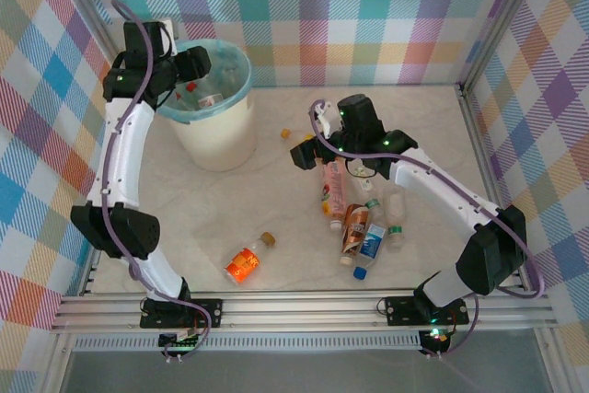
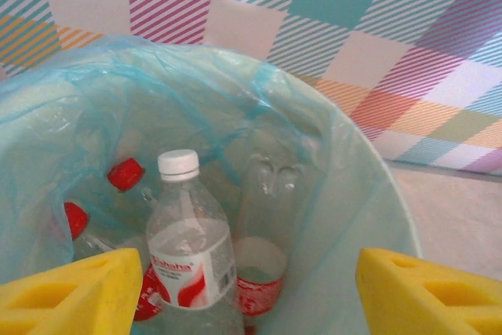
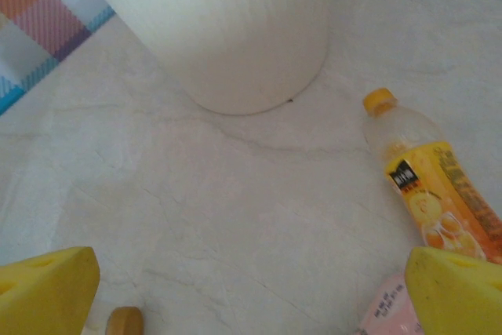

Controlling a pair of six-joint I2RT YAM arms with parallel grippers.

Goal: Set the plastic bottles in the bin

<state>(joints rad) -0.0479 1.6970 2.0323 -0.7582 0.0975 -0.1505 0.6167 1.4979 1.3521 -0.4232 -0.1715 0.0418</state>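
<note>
Nearest the arm bases, a lone bottle (image 1: 245, 262) lies on its side on the pale marbled table (image 1: 193, 227). It is clear plastic with an orange label and a tan cap. To its right, a loose heap of plastic bottles (image 1: 361, 225) lies on the table, touching and overlapping: one has a brown label (image 1: 354, 227), one a blue label (image 1: 372, 244), one a pink label (image 1: 334, 192), and one is plain clear plastic (image 1: 396, 216). Above the far end of this heap, the right gripper (image 1: 308, 149) hangs with its yellow fingers (image 3: 47, 292) spread wide and nothing between them. From its wrist camera, a clear bottle with a yellow label and yellow cap (image 3: 427, 186) lies just beside the right finger, and the lone bottle's tan cap (image 3: 125, 322) shows near the left finger. Farther back on the left stands the bin (image 1: 221, 140), round and cream-white with a ribbed wall and lined with a light teal bag folded over its rim. The left gripper (image 1: 195, 63) is poised over the bin's mouth, its yellow fingers (image 2: 70, 296) parted and empty. Inside the bin lie several clear bottles: one with a white cap and a red-and-white label (image 2: 192, 249), another with a red label (image 2: 263, 272), and two with red caps (image 2: 125, 172).
</note>
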